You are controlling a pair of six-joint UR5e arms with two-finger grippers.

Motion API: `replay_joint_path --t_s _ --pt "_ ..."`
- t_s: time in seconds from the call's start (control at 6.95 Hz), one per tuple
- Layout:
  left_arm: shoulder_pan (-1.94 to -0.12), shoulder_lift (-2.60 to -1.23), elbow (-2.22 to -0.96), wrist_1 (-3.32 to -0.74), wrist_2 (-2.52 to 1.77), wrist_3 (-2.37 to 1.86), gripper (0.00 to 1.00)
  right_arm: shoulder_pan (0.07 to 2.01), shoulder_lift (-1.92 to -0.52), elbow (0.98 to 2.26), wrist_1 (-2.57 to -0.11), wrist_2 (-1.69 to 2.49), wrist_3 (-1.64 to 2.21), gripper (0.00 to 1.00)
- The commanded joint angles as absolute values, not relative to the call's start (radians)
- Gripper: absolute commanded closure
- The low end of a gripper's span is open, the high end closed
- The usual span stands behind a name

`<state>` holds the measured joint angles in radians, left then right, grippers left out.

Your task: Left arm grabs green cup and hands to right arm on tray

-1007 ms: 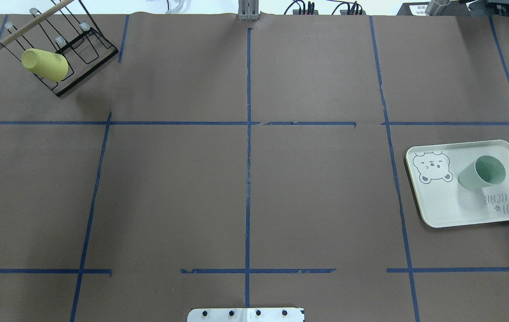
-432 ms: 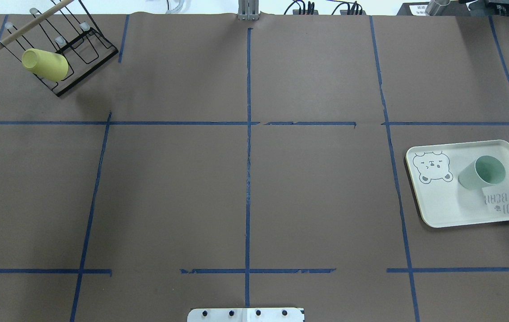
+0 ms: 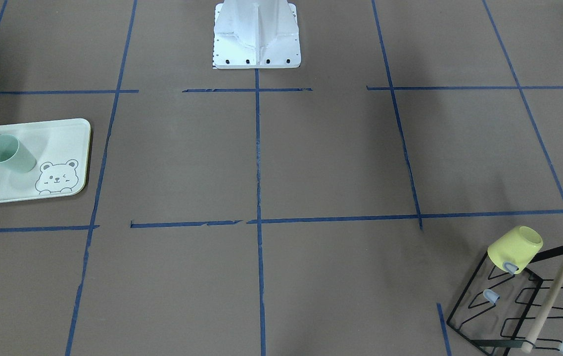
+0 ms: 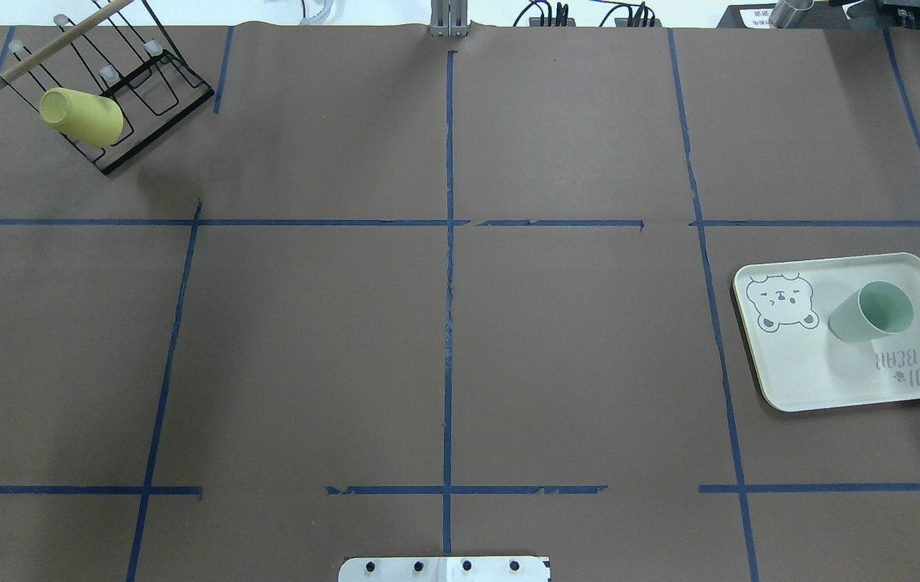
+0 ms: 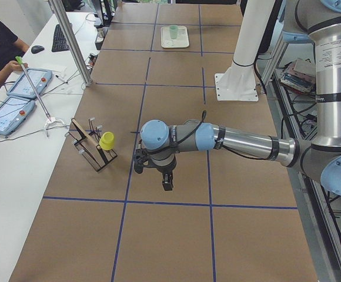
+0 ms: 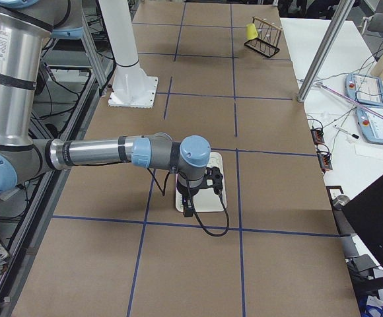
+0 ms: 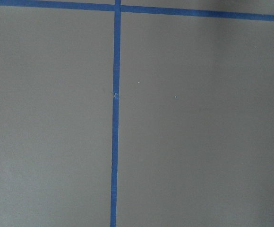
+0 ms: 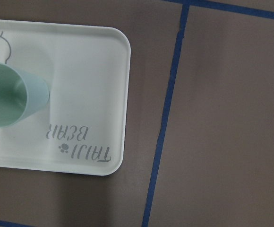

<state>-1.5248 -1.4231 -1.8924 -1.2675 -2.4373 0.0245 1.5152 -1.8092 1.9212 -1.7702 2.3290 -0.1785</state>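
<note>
The green cup stands upright, mouth up, on the tray at the table's right side. Both also show in the front view, cup and tray, and in the right wrist view, cup and tray. Neither arm shows in the overhead view, and only a bit of my left gripper shows at the front view's right edge. My left gripper hangs over bare table near the rack. My right gripper hangs beside the tray, past its outer end. I cannot tell whether either gripper is open or shut. No fingers show in the wrist views.
A yellow cup hangs on a black wire rack at the far left corner. Blue tape lines divide the brown table cover. The robot's white base stands at the near edge. An operator sits beside the table.
A pale patch over the tray's lettering has gone. The cup, tray and rack have not moved.
</note>
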Motion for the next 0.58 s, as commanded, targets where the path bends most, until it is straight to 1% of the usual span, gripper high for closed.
replay_joint_path --t_s 0.0,0.14,0.43 --pt "-1.525 -1.414 -1.879 -1.270 -2.433 0.035 0.00 1.517 -1.812 1.914 -1.770 2.327 -0.173 0.00" --pt "-1.526 -1.416 -1.888 -1.299 -2.431 0.031 0.00 1.516 -1.810 1.913 -1.770 2.327 -0.172 0.00" --pt "-1.542 -1.430 -1.862 -1.304 -2.434 0.025 0.00 1.517 -1.810 1.919 -1.769 2.347 -0.170 0.00"
